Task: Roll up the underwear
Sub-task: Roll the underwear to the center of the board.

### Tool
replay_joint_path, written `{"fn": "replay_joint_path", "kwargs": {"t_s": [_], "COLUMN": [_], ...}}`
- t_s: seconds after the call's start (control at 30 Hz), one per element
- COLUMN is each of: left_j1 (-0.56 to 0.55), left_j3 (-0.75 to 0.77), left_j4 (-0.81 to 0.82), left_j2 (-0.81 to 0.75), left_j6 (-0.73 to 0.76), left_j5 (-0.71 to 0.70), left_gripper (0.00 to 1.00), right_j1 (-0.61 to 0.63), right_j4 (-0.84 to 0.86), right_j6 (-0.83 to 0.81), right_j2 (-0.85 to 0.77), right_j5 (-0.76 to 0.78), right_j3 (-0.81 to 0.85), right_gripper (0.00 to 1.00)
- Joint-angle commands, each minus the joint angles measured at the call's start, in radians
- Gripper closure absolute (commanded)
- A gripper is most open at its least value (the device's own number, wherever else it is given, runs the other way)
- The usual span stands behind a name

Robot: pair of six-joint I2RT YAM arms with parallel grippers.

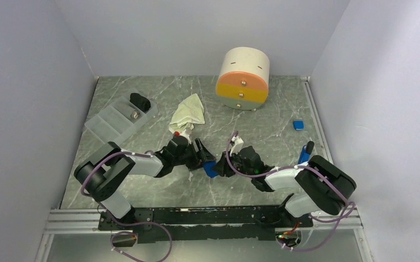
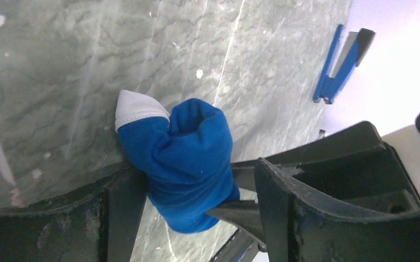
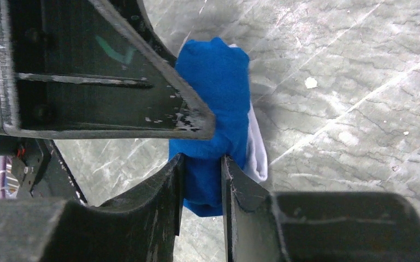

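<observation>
**Both claws meet low over the table (image 1: 273, 136) on a bunched blue roll.**

The left gripper (image 1: 200, 155) stands wide, with one finger pressed against the bundle's side. The right gripper (image 3: 202, 177) is narrow and pinches a fold of the blue underwear (image 2: 188, 158), which sits between the two claws with its white trim poking out. The cream cloth (image 1: 188, 112) lies crumpled beyond the left claw, well apart. The roll looks loose, so a pinch that slips or drags sideways against the left finger could let it spring open.
</observation>
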Motion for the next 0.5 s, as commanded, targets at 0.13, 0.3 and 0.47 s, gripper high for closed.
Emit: {"fn": "replay_joint_path", "kwargs": {"t_s": [0.13,0.3,0.47], "left_j1": [-0.068,-0.090,-0.137], "left_j3": [0.135,0.182,0.236], "left_j4": [-0.473,-0.582,-0.628], "left_j2": [0.113,0.137,0.168], "left_j6": [0.108,0.159,0.193], "left_j5": [-0.156,-0.207,-0.231], "left_gripper": [0.28,0.31,0.31], "right_j1": [0.005,0.004,0.004], "right_j4": [0.066,0.076,0.071], "right_j6": [0.043,0.040,0.055], "right_j2": [0.020,-0.012,-0.029], "right_j5": [-0.031,0.003,0.038], "right_j3": [-0.036,-0.054,-0.069], "right_gripper": [0.67,0.66,0.64]}}
